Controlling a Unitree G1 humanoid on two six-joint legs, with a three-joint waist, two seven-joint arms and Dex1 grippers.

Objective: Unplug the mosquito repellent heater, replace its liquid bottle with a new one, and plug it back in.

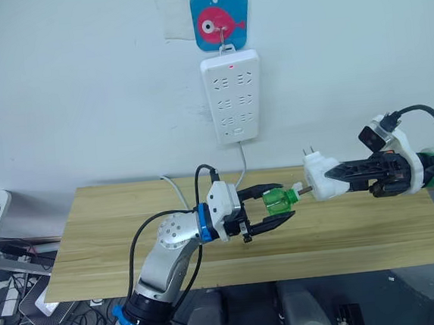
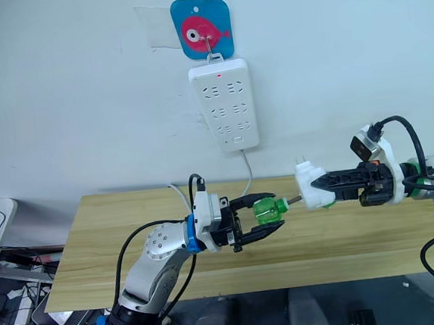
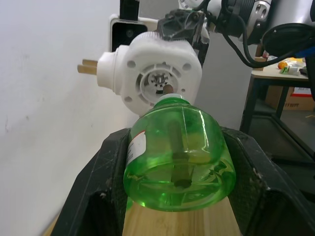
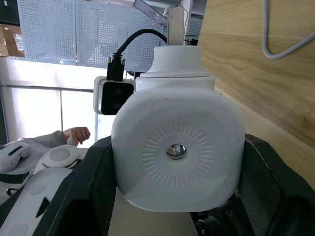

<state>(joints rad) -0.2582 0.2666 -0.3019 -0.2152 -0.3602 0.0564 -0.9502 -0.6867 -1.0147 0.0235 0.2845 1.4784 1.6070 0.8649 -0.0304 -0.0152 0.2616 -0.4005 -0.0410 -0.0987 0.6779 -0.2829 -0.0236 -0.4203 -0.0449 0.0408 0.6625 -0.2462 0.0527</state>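
Note:
The white mosquito repellent heater hangs in the air above the wooden table, its plug prongs pointing up, with my right gripper shut on it. My left gripper is shut on a green liquid bottle, held sideways with its neck and brown wick toward the heater's socket. In the left wrist view the bottle sits between my fingers and its wick tip meets the heater's round opening. The right wrist view shows the heater's ribbed face clamped between the two fingers.
A tall white power strip hangs on the wall under a blue fish hook plate, its cable dropping onto the table. Cables and boxes lie on the floor at the left. A person's hand shows in the right wrist view.

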